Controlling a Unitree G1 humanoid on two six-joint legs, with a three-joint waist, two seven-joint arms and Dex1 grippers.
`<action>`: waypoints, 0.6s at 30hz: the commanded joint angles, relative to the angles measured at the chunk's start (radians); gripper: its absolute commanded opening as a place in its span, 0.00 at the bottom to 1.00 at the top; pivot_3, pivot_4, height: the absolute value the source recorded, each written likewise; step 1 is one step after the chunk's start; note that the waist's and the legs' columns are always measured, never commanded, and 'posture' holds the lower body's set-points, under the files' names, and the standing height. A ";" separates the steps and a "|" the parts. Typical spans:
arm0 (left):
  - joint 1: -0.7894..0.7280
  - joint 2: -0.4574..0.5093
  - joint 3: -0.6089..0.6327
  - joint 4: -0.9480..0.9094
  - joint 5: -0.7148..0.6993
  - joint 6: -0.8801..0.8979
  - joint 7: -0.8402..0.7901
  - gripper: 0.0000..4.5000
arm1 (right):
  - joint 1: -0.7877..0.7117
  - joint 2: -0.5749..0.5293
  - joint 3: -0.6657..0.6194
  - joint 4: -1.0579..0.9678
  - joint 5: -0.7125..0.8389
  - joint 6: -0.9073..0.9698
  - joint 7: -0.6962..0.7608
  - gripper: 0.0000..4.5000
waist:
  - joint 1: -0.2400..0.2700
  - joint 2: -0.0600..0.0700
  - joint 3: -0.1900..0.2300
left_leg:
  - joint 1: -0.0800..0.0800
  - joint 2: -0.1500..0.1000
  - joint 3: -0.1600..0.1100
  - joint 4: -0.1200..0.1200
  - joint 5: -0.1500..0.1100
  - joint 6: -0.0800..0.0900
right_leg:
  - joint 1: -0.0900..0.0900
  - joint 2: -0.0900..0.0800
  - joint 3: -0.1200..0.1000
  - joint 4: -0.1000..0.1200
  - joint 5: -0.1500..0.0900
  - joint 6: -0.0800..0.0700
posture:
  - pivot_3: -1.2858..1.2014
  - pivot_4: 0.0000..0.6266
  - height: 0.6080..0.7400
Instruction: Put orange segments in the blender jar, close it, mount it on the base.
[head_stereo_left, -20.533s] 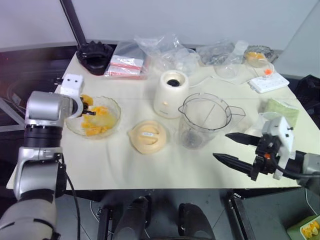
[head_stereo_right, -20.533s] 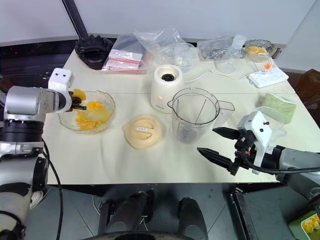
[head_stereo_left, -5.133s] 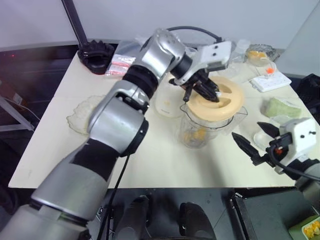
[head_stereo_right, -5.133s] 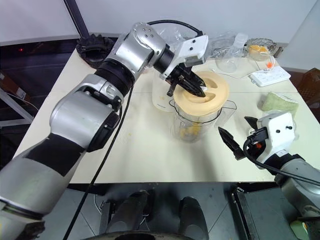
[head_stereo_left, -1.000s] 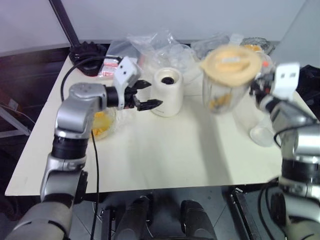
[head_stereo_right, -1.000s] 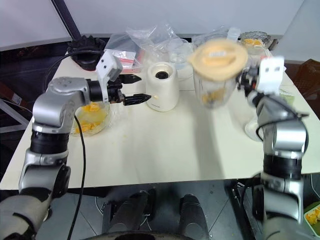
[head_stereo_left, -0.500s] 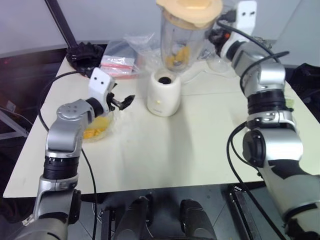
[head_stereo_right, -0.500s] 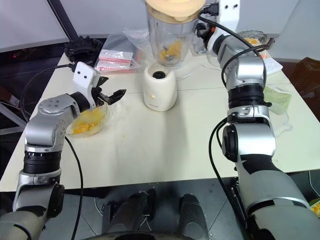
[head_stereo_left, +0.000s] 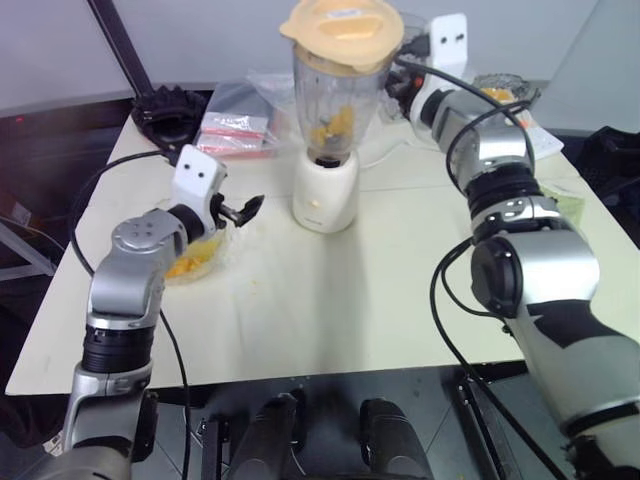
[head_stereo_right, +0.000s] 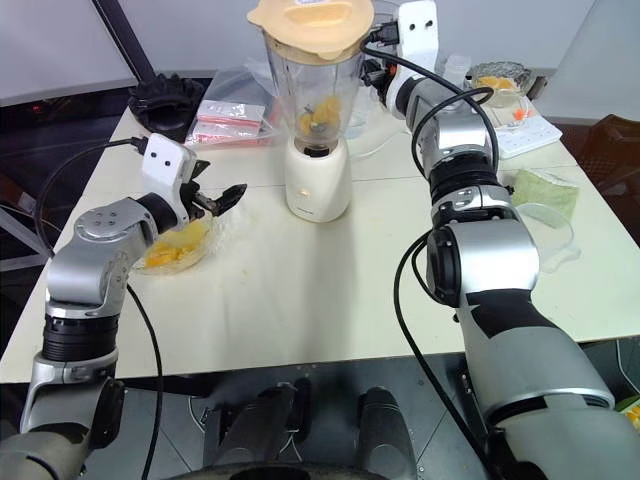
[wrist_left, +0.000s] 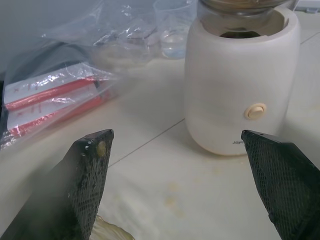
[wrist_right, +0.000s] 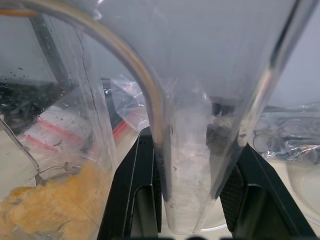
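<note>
The blender jar (head_stereo_right: 312, 85), lid (head_stereo_right: 310, 22) on and orange segments (head_stereo_right: 322, 115) inside, is held just above the base (head_stereo_right: 317, 180) on the table (head_stereo_right: 330, 300); if it sits skewed in the socket it could topple when let go, or the light base could be dragged over; the right gripper (wrist_right: 187, 180) is clamped on the jar's handle (wrist_right: 192, 165) beside the body; the left gripper (head_stereo_right: 215, 200), fingers wide apart and empty, hangs beside the glass bowl (head_stereo_right: 180, 245), short of the base.
</note>
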 joint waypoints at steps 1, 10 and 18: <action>-0.006 0.006 0.003 -0.037 -0.010 -0.008 0.011 0.95 | -0.030 0.008 0.008 -0.038 -0.005 0.003 0.035 0.21 | 0.000 0.000 0.000 | 0.000 0.000 0.000 0.000 0.000 0.000 | 0.000 0.000 0.000 0.001 0.000 0.000 | 0.52 0.24 1.00; -0.039 -0.017 0.001 -0.004 -0.016 -0.023 0.032 0.95 | -0.007 0.005 0.038 -0.018 -0.060 0.054 -0.027 0.21 | -0.001 0.000 0.000 | 0.001 0.000 0.000 0.000 0.002 -0.002 | -0.001 0.000 0.001 0.005 0.000 0.000 | 0.52 0.24 1.00; -0.051 -0.041 -0.020 0.038 -0.016 -0.035 0.047 0.95 | -0.014 0.019 0.065 0.042 -0.091 0.120 -0.058 0.21 | 0.006 -0.001 -0.001 | 0.004 0.000 -0.001 0.000 0.002 -0.003 | 0.002 0.000 0.000 0.006 0.000 -0.001 | 0.52 0.24 1.00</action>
